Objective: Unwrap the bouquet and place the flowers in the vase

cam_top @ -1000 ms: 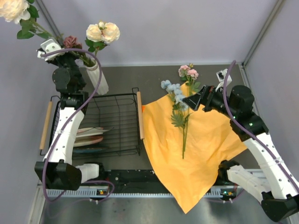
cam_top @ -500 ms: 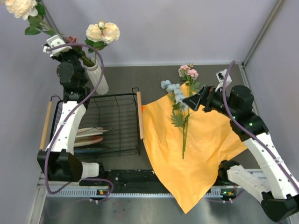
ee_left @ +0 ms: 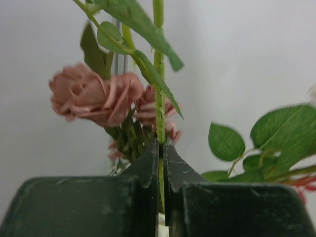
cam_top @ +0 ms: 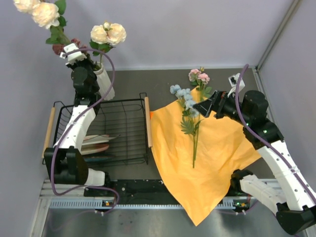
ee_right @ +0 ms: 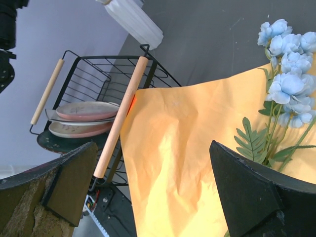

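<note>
Pale grey walls behind and at both sides, dark counter (cam_top: 133,81) below. Far left, raised high: left tool (cam_top: 69,49), clenched on one leafy green stem (ee_left: 159,74), fingers (ee_left: 148,165) pressed against it from both sides. Carries two cream roses (cam_top: 42,12) at the top of that stem, up by the wall; lower end hidden. Close behind the grip, mauve roses (ee_left: 94,96), one large and clear, the smaller ones too blurred to count.

Just right of that tool, one white ribbed vase (cam_top: 107,88), upright at the back left of the counter, holding two cream blooms (cam_top: 109,34) and a small bud. Next, nearer the arms, one black wire dish rack (cam_top: 123,101) with two wooden handles (cam_top: 147,121), one on each side. Holds four plates (ee_right: 84,109): two pinkish with a pale one between, over one dark.

Right of the rack, one sheet of orange paper (cam_top: 197,163), spread open and flat, reaching past the near edge of the counter. On its upper part, two loose flower stems side by side: one pale blue cluster (cam_top: 181,93) and one pair of pink roses (cam_top: 198,76), heads towards the back wall, pink heads beyond the paper over bare counter.

Furthest right, right tool (cam_top: 205,106), released, spread wide and empty, hovering over the paper just beside the blue stem.
</note>
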Motion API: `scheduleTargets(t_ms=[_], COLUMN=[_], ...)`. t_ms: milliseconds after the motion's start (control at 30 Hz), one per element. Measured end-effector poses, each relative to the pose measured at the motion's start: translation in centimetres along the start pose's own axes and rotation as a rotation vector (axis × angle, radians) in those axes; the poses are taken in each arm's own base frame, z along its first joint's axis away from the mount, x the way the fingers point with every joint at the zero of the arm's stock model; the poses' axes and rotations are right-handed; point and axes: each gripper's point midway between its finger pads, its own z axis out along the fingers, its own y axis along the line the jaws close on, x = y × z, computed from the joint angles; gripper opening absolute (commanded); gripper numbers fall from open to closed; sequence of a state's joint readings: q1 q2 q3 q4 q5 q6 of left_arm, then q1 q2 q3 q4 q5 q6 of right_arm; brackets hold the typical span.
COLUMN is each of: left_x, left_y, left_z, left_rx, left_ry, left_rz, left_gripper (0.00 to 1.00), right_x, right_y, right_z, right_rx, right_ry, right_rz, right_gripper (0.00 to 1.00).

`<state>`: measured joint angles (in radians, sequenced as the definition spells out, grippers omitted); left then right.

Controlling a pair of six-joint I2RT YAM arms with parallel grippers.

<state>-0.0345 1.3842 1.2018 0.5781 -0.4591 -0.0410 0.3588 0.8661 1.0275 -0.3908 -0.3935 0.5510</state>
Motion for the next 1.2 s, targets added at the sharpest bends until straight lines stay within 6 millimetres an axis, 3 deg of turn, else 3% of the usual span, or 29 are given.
scheduleTargets(t_ms=[100, 233, 367, 400, 567, 667, 967, 1067, 1200], left_x=[3.1, 5.9, 6.9, 7.2, 10.7, 11.7, 10.6, 9.8, 8.1], left_y=[0.3, 0.4, 0.5, 0.6, 1.0, 0.8, -0.2, -0.7, -2.0], left_z=[-0.3, -0.5, -0.8, -0.9, -2.4, -2.9, -5.4, -6.5, -8.9], left_rx=[0.000, 0.005, 0.001, 0.000, 0.001, 0.013, 0.078, 0.117, 0.207], left_ry=[0.059, 0.110, 0.128, 0.134, 0.232, 0.276, 0.369, 0.400, 0.432], left_rz=[0.031, 0.059, 0.055, 0.055, 0.044, 0.022, -0.057, -0.090, -0.168], left_gripper=[0.00, 0.05, 0.26, 0.35, 0.48, 0.53, 0.61, 0.85, 0.86], right_x=[0.0, 0.1, 0.5, 0.7, 1.4, 1.6, 2.3, 2.3, 2.4], right_y=[0.0, -0.1, -0.6, -0.7, -1.3, -1.4, -2.0, -1.9, -2.0], right_z=[0.0, 0.1, 0.4, 0.5, 0.8, 0.9, 1.0, 1.0, 1.0], right_rx=[0.000, 0.002, 0.012, 0.015, 0.028, 0.031, 0.042, 0.041, 0.042], right_ry=[0.000, 0.003, 0.019, 0.023, 0.044, 0.048, 0.065, 0.064, 0.067], right_rz=[0.000, 0.000, 0.008, 0.010, 0.021, 0.023, 0.031, 0.030, 0.032], right_gripper=[0.98, 0.98, 0.98, 0.98, 0.98, 0.98, 0.98, 0.98, 0.98])
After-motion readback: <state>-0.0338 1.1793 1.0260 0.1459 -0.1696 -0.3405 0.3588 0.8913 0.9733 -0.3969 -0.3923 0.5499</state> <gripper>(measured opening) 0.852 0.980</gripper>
